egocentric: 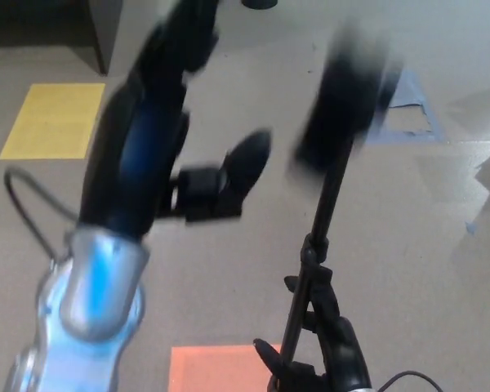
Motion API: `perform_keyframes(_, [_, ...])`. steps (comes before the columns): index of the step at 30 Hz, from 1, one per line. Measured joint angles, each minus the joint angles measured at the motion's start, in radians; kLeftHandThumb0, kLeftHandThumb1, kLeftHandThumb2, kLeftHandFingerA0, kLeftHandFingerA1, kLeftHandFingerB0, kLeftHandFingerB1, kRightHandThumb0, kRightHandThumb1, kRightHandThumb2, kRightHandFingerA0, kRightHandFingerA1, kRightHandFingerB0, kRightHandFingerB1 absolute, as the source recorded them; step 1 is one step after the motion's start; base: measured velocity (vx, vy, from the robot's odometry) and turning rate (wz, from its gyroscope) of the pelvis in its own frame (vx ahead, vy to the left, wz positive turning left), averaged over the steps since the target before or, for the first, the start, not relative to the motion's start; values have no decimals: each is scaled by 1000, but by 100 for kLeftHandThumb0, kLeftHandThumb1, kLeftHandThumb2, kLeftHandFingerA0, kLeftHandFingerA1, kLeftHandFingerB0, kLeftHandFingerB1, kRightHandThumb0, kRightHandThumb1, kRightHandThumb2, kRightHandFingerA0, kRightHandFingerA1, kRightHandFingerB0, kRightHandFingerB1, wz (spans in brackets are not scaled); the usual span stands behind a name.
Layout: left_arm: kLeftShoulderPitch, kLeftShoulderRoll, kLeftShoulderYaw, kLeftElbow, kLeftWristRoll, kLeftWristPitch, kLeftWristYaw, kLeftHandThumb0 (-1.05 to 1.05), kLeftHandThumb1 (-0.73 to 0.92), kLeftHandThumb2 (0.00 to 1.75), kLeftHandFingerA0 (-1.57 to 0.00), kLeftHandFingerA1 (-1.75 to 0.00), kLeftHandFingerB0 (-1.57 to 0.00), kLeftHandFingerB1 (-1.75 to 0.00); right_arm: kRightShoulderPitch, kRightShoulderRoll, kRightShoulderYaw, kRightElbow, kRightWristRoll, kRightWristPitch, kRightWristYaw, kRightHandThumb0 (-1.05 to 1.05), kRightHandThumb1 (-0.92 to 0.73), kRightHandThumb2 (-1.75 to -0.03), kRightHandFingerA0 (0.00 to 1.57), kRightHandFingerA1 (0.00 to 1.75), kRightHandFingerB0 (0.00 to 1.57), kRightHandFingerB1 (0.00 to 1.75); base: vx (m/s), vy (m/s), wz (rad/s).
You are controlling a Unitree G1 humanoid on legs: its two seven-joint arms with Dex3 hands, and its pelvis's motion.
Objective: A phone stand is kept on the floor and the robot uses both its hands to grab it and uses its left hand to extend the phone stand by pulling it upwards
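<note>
The black phone stand rises from the bottom of the head view and leans to the right; its blurred head is near the top. My right hand is at the bottom edge, partly open around the stand's lower pole. My left hand is blurred by motion, left of the pole and apart from it, with its fingers spread and nothing in them. The silver and blue left forearm fills the lower left.
The floor is beige, with a yellow patch at the left, an orange patch at the bottom and a blue taped patch at the upper right. A black cable loops beside the left arm.
</note>
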Motion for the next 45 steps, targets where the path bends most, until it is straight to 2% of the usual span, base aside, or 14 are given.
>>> perform_keyframes(1, [40, 0, -1, -2, 0, -2, 0, -105, 84, 117, 0, -8, 0, 0, 5, -5, 2, -2, -1, 0, 2, -38, 8, -78, 45, 79, 26, 69, 0, 0, 0])
perform_keyframes(2, [81, 0, -2, -4, 0, -4, 0, -105, 84, 119, 0, -6, 0, 0, 11, -11, 5, -5, -2, 0, 3, -105, -62, -64, 26, 108, 1, 78, 0, 0, 0])
perform_keyframes(4, [178, 0, -3, -5, 0, -10, 1, -105, 84, 119, 0, -6, 0, 0, 27, -29, 10, -14, -5, 0, 7, -105, -62, -64, 26, 108, 1, 78, 0, 0, 0])
perform_keyframes(6, [268, 0, 0, -3, -2, -21, 1, -105, 83, 118, 0, -7, 0, -1, 43, -50, 14, -32, -8, 0, 12, -105, -66, -67, 9, 103, 0, 46, 0, 0, 0])
perform_keyframes(9, [386, 0, 18, 10, -11, -40, 2, -105, 83, 118, 0, -7, 0, -1, 70, -88, 16, -64, -12, 0, 21, -105, -66, -67, 9, 103, 0, 46, 0, 0, 0])
perform_keyframes(10, [430, 0, 27, 17, -17, -50, 2, -105, 87, 121, 0, -3, 0, -5, 81, -105, 16, -79, -14, 0, 25, -105, -73, -72, 0, 86, 0, 11, 0, 0, 0])
perform_keyframes(12, [506, 0, 48, 37, -24, -69, 2, -105, 85, 120, 0, -4, 0, -5, 106, -138, 16, -113, -16, 0, 30, -105, -78, -73, 0, 88, 0, 6, 0, 0, 0])
perform_keyframes(13, [560, 1, 71, 60, -31, -85, 2, -105, 84, 121, 0, -5, 0, -1, 127, -167, 14, -143, -17, 0, 35, -105, -82, -85, 0, 60, 0, 0, 0, 0, 0])
perform_keyframes(16, [658, 1, 118, 116, -43, -117, 3, -105, 84, 121, 0, -5, 0, -1, 168, -228, 11, -195, -22, -1, 37, -105, -82, -85, 0, 60, 0, 0, 0, 0, 0])
perform_keyframes(17, [686, 1, 131, 135, -47, -127, 3, -105, 89, 121, 0, -1, 0, -2, 181, -248, 10, -209, -24, -1, 36, -105, -77, -87, 0, 45, 0, 0, 0, 0, 0])
perform_keyframes(39, [994, -4, 382, 412, -170, -397, 3, -96, 80, 114, 0, -3, -4, -15, 469, -490, 5, -458, -122, -12, -34, -105, -77, -76, 0, 49, 0, 17, 0, 0, 0])
perform_keyframes(40, [994, -5, 389, 419, -177, -409, 3, -86, 90, 68, -1, -21, -7, -25, 472, -495, 5, -463, -126, -12, -36, -105, -82, -76, 0, 52, 0, 15, 0, 0, 0])
perform_keyframes(42, [994, -7, 404, 434, -192, -436, 3, -88, 74, 82, -2, -18, -8, -23, 477, -505, 4, -471, -134, -13, -42, -105, -82, -76, 0, 52, 0, 15, 0, 0, 0])
perform_keyframes(45, [992, -17, 425, 458, -208, -478, 4, -88, 74, 84, -3, -17, -8, -22, 477, -510, 4, -471, -142, -13, -50, -105, -80, -77, 0, 53, 0, 14, 0, 0, 0])
